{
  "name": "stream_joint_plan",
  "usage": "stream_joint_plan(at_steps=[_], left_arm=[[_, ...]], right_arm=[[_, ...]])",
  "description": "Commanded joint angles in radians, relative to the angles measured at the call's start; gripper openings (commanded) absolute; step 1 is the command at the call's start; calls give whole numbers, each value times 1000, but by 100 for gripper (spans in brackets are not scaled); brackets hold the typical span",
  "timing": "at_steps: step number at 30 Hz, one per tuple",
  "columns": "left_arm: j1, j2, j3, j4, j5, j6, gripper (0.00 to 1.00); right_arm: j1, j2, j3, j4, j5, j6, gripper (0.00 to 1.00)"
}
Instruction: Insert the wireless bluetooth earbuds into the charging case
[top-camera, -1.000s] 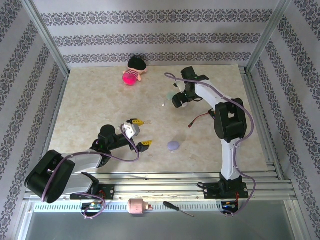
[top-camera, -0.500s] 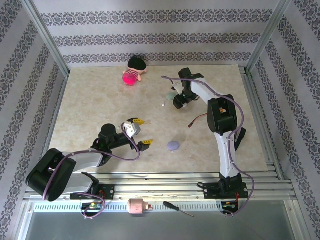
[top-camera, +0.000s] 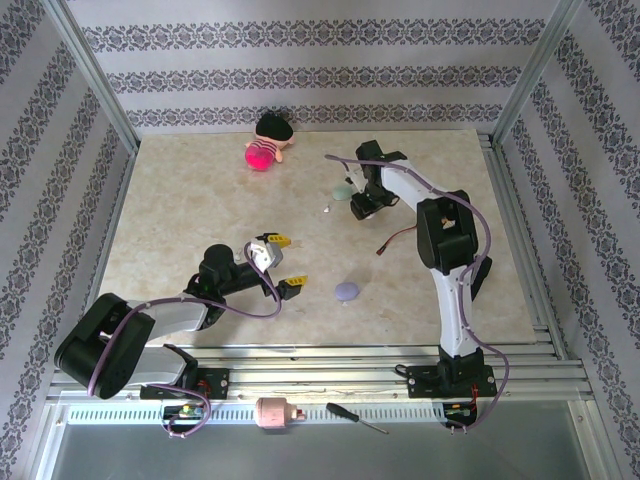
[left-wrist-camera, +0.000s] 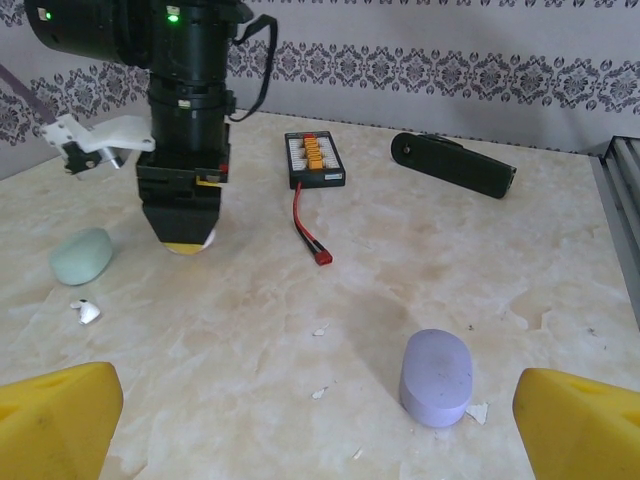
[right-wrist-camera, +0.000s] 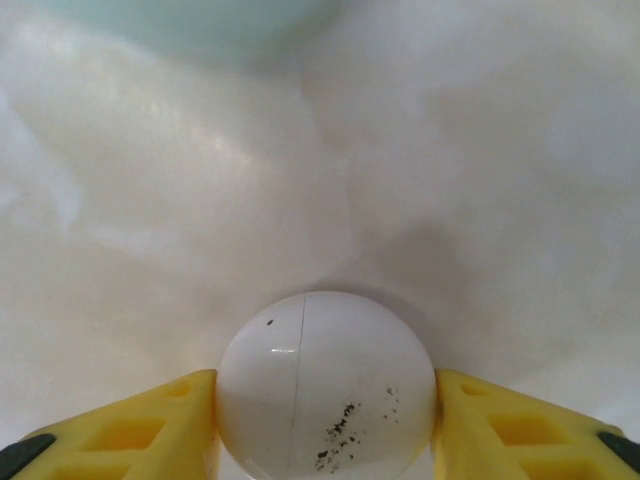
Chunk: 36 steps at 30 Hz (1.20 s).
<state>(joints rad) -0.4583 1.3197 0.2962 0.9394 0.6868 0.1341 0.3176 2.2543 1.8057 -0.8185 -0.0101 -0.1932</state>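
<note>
- The right end effector (right-wrist-camera: 325, 415) is down on the desk (top-camera: 180, 200), toward the middle of the far edge. Its 2 yellow fingers press both sides of a white case (right-wrist-camera: 322, 370) resting on the desk, so it is gripping that case.
- The step in hand looks like securing a case before any bud goes in.
- A mint case (left-wrist-camera: 80, 255) lies just beside that end effector, with 1 white bud (left-wrist-camera: 87, 312) loose near it. A lavender case (left-wrist-camera: 436, 378) sits well apart, toward the near edge.
- The left end effector (left-wrist-camera: 318, 400) hovers wide open and empty near the lavender case.
- Next, I'd judge, the white case must be held steady and its lid raised. The tiny glossy bud then calls for a fine pinch.
- Against 1 second ago, the right fingers have drawn in and that wrist has shifted slightly nearer. The left end effector has stayed put. The cases and bud lie unmoved.
</note>
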Motion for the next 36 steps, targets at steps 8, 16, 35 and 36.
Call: stream_joint_plan(at_steps=[8,16,35,36], left_arm=[[-14,-10,-12,68,-53,1,99],[-14,43,11,116,-38,-26,100],[-15,54,14,134,-42,-47,99],[-15,53,12,137,-43,-47,100]], right_arm=[[167,-349,-482,182,155,486,44],[257,-463,-699,313,176,715,45],[314,-584,-755,336,46,762,70],[303,-585,-754,330,47,759,71]])
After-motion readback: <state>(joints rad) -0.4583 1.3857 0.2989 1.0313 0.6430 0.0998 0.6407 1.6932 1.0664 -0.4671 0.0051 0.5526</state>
